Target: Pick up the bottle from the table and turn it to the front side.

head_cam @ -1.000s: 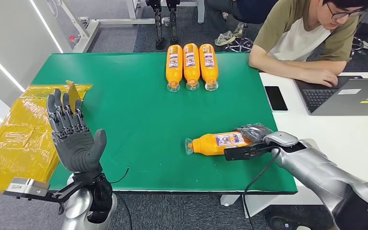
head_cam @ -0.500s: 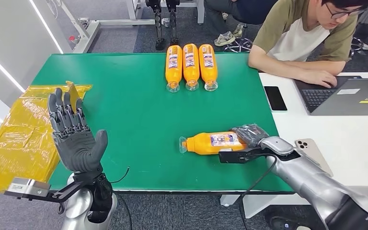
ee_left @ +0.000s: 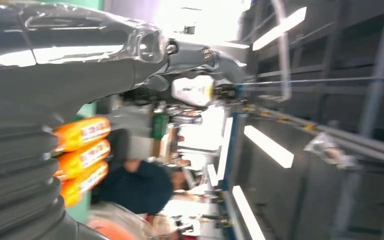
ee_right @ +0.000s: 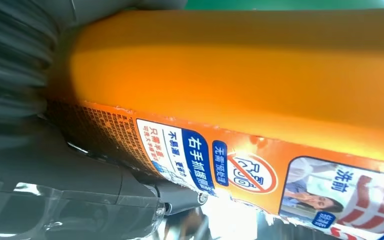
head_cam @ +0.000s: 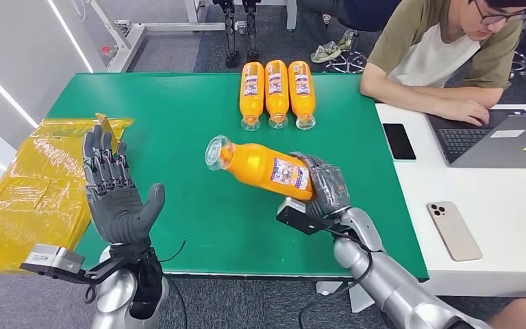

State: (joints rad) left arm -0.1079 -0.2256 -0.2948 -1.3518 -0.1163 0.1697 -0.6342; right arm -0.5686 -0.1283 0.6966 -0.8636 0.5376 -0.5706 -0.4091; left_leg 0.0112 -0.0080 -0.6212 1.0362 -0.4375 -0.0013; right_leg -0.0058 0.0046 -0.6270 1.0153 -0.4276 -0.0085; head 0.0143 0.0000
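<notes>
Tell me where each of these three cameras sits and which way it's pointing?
Head view: high on the robot, looking down at the green table; both arms, the raised left hand, and the right hand gripping the orange bottle.
Left wrist view: behind the left hand, facing three lying bottles and the room.
Right wrist view: against the held bottle's label.
Head and right wrist share that bottle.

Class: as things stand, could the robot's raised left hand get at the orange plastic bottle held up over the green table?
Probably yes. The left hand is open and empty, and bare green table separates it from the orange plastic bottle, which the right hand grips.
</notes>
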